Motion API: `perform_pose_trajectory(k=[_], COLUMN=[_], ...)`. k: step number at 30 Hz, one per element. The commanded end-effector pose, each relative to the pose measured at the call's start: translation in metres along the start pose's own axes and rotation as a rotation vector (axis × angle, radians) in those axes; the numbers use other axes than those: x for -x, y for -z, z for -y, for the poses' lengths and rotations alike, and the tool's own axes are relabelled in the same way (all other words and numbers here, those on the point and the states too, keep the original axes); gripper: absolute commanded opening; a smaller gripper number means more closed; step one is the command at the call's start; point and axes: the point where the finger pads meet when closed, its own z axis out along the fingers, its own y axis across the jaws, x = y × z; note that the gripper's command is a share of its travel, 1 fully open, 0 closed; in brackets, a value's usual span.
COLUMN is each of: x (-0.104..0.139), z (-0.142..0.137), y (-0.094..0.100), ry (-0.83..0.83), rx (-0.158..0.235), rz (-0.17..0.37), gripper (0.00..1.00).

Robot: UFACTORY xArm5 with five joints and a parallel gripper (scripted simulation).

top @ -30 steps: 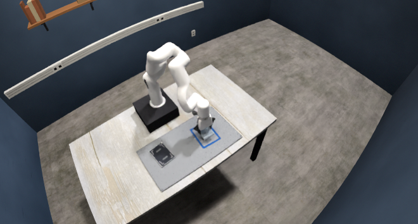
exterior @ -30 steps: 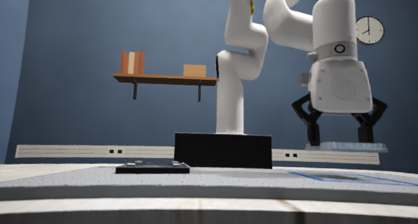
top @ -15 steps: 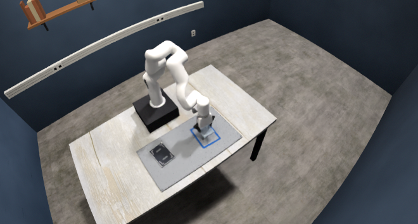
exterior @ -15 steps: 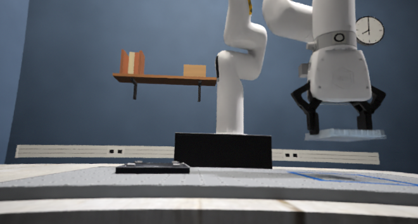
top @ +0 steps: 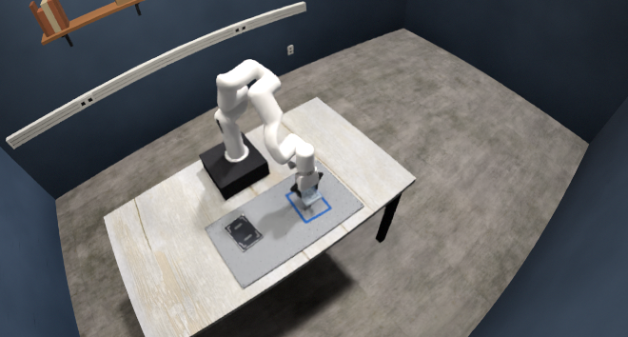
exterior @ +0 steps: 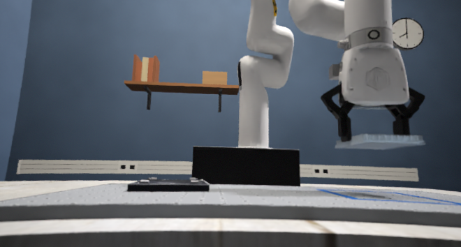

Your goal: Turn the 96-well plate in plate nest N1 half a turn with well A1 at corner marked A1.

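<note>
Gripping the pale translucent rectangular 96-well plate (exterior: 380, 141) across its width, the black fingers (exterior: 344, 127) hold it level, well apart from the black plate nest (exterior: 168, 185).

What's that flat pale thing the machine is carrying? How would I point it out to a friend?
Start at the white arm rising from the black block on the wooden table. Follow it down to its black-fingered end effector, above the blue outlined rectangle on the grey mat. Clamped there is the 96-well plate: a thin, pale slab, lifted in the air, unlike the dark plate nest lying on the mat.
</note>
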Motion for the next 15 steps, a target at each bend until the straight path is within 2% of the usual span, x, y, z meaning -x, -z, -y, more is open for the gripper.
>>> perform_pose_trajectory(k=[1, 7, 15], x=[0.001, 0.001, 0.000], z=[-0.001, 0.006, 0.033], y=[0.001, 0.002, 0.002], ry=[0.000, -0.067, -0.333], rx=[0.007, 0.007, 0.007], rz=[0.001, 0.001, 0.000], gripper=[0.00, 0.00, 0.00])
